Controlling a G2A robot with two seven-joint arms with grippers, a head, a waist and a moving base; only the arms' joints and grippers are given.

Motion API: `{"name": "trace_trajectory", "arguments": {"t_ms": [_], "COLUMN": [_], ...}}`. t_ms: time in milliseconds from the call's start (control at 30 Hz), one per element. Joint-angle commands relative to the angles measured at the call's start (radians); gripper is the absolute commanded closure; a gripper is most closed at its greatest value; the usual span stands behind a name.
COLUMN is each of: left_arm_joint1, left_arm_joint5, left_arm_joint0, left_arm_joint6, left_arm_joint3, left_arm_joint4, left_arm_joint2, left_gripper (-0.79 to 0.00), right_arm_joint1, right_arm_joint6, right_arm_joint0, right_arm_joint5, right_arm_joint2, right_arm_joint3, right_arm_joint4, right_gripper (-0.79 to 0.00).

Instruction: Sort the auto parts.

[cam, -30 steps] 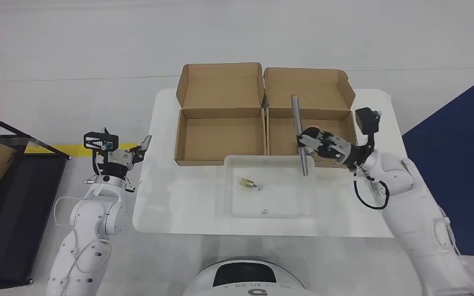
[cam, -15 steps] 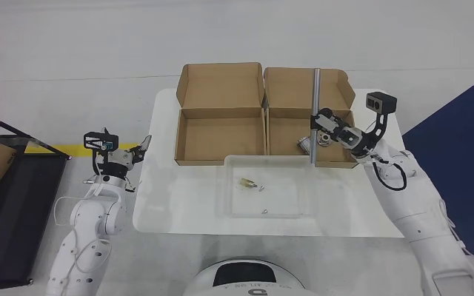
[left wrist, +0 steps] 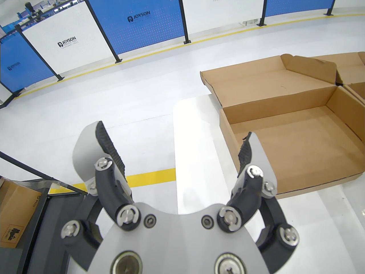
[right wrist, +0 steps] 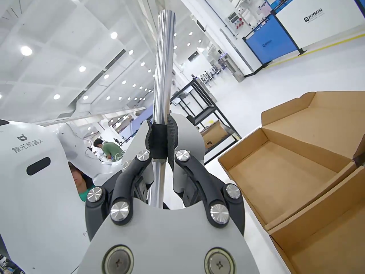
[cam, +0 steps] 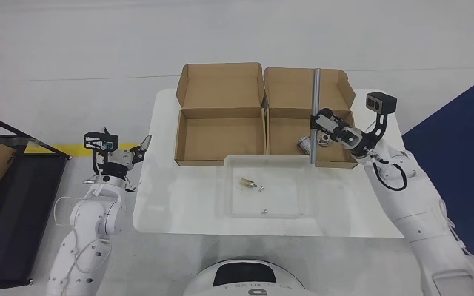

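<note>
nearest the robot, the clear tray [cam: 289,194] on the white bench [cam: 170,211] held a small brass-coloured fitting [cam: 249,184] and, closer to its front rim, a tiny metal piece [cam: 264,211]. off the bench's left edge the left gripper [cam: 141,146] hung with its fingers [left wrist: 109,146] spread wide and nothing between them, just where it had been a second before.

beyond the tray's far rim the right gripper [cam: 320,122] had its fingers clamped on a long steel rod [cam: 316,89], nearer the rod's near end than its far one. a second earlier the rod had been tilted across the tray's far rim. it had since been carried outward and squared up lengthwise over the right cardboard box [cam: 285,133], and it had not shifted in the last half second. a stubby metal part [cam: 304,143] sat on that box's floor just beside the rod's near end. the left cardboard box [cam: 222,137] stood alongside, touching the right one.

the carry looked finished and the rod lined up for release. whether it rested on the box or hung above it could not be told. the tray's two small parts remained to sort.
</note>
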Motion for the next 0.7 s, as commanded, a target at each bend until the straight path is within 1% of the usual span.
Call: {"name": "trace_trajectory", "arguments": {"t_ms": [0, 100, 167, 267, 300, 367, 400, 500, 667], "left_arm_joint1": [0.000, 0.000, 0.000, 0.000, 0.000, 0.000, 0.000, 0.000, 0.000], "left_arm_joint5": [0.000, 0.000, 0.000, 0.000, 0.000, 0.000, 0.000, 0.000, 0.000], "left_arm_joint0": [0.000, 0.000, 0.000, 0.000, 0.000, 0.000, 0.000, 0.000, 0.000], "left_arm_joint6": [0.000, 0.000, 0.000, 0.000, 0.000, 0.000, 0.000, 0.000, 0.000], "left_arm_joint3": [0.000, 0.000, 0.000, 0.000, 0.000, 0.000, 0.000, 0.000, 0.000], "left_arm_joint4": [0.000, 0.000, 0.000, 0.000, 0.000, 0.000, 0.000, 0.000, 0.000], "left_arm_joint2": [0.000, 0.000, 0.000, 0.000, 0.000, 0.000, 0.000, 0.000, 0.000], "left_gripper": [-0.785, -0.785, -0.785, -0.785, -0.785, -0.785, -0.785, -0.785, -0.785], "right_arm_joint1": [-0.001, -0.006, -0.010, -0.015, -0.016, -0.019, -0.022, -0.030, -0.049], "right_arm_joint6": [-0.024, -0.053, -0.028, 0.074, 0.120, 0.195, 0.245, 0.352, 0.460], "right_arm_joint0": [-0.004, 0.004, 0.015, 0.042, 0.052, 0.075, 0.079, 0.104, 0.150], "right_arm_joint5": [0.049, 0.150, 0.215, 0.323, 0.376, 0.428, 0.472, 0.547, 0.620], "right_arm_joint2": [0.001, -0.012, -0.031, -0.048, -0.051, -0.047, -0.051, -0.043, -0.050], "right_arm_joint3": [0.009, 0.027, 0.039, 0.082, 0.102, 0.149, 0.167, 0.250, 0.355], "right_arm_joint4": [-0.005, -0.006, 0.049, 0.189, 0.251, 0.344, 0.406, 0.531, 0.641], "right_gripper": [0.000, 0.000, 0.000, 0.000, 0.000, 0.000, 0.000, 0.000, 0.000]}}
